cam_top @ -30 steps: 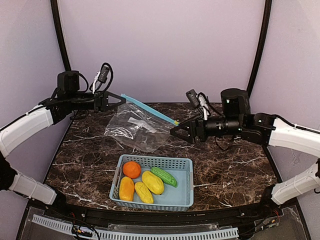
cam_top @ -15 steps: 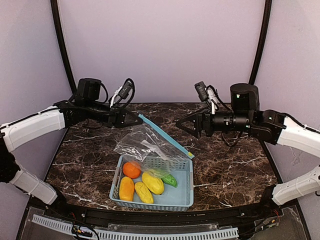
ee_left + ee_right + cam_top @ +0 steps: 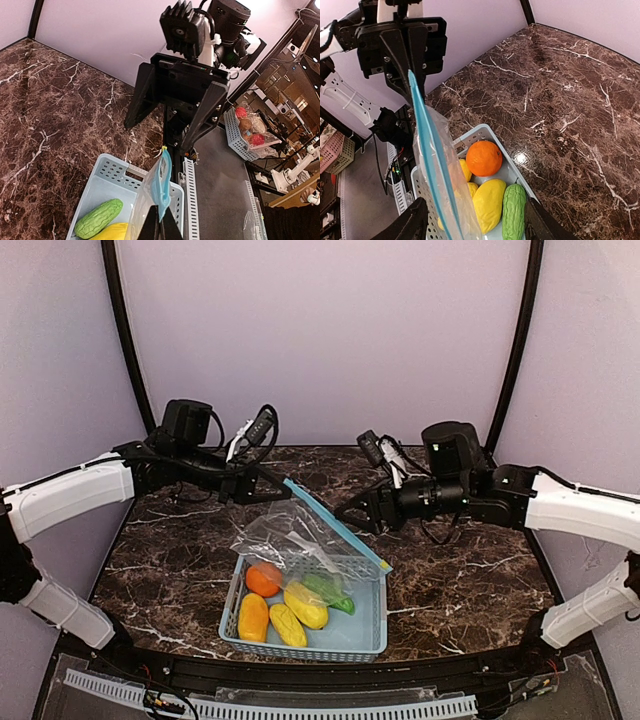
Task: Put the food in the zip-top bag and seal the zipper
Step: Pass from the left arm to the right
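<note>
Dark, white-veined marble covers the table (image 3: 450, 570), with plain lilac walls (image 3: 320, 340) behind it. A light blue perforated basket (image 3: 375, 635) sits near the front edge, between the two arms. All the food lies in it: the orange (image 3: 484, 158) at the far left corner, three yellow fruits (image 3: 287, 624) beside and in front of it, and the green pod (image 3: 512, 210) to their right.

The clear bag (image 3: 285, 530) hangs in the air over the far half of the basket. Its crinkled body droops down in front of the orange and the pod. The blue zipper (image 3: 335, 525) runs as a straight slanted line from the upper left down to the basket's far right corner.

The left gripper (image 3: 280, 488) reaches in from the left and is clamped on the upper end of the zipper edge. In the left wrist view its jaws are pinched together with the blue strip rising from between them.

The right gripper (image 3: 355, 515) comes in from the right, pointing toward the left one, and sits close to the middle of the zipper. Its jaws are spread wide. In the right wrist view the two fingers (image 3: 412, 222) stand far apart at the bottom, and the zipper edge runs down between them, nearer the left-hand one. I cannot tell whether that finger touches the bag. None of the food is inside the bag.
</note>
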Motion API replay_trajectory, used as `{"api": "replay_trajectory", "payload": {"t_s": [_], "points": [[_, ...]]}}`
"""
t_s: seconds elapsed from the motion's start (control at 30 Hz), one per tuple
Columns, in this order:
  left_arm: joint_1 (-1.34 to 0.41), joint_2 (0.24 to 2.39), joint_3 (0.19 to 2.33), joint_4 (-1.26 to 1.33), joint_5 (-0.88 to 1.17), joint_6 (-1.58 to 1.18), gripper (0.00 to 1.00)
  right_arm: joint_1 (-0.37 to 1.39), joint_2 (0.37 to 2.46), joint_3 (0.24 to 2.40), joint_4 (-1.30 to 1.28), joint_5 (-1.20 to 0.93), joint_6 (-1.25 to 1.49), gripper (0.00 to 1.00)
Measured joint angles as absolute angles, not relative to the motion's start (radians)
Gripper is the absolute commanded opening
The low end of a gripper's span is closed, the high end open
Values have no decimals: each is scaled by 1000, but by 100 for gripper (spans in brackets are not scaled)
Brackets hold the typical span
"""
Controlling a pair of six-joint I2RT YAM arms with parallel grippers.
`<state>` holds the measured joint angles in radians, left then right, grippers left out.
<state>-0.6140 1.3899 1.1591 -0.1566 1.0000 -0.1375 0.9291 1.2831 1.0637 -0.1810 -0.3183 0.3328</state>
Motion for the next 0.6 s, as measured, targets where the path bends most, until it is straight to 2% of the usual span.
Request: {"api": "replay_trajectory", "payload": {"t_s": [0.33,0.6], "points": [[-622,1392,1161,-176,1013,-119,1,928,1324,1064,-186,-342,326,59],[-622,1392,1163,-178,1014,-115,1,928,1326,1064,-185,-378,315,51]]}}
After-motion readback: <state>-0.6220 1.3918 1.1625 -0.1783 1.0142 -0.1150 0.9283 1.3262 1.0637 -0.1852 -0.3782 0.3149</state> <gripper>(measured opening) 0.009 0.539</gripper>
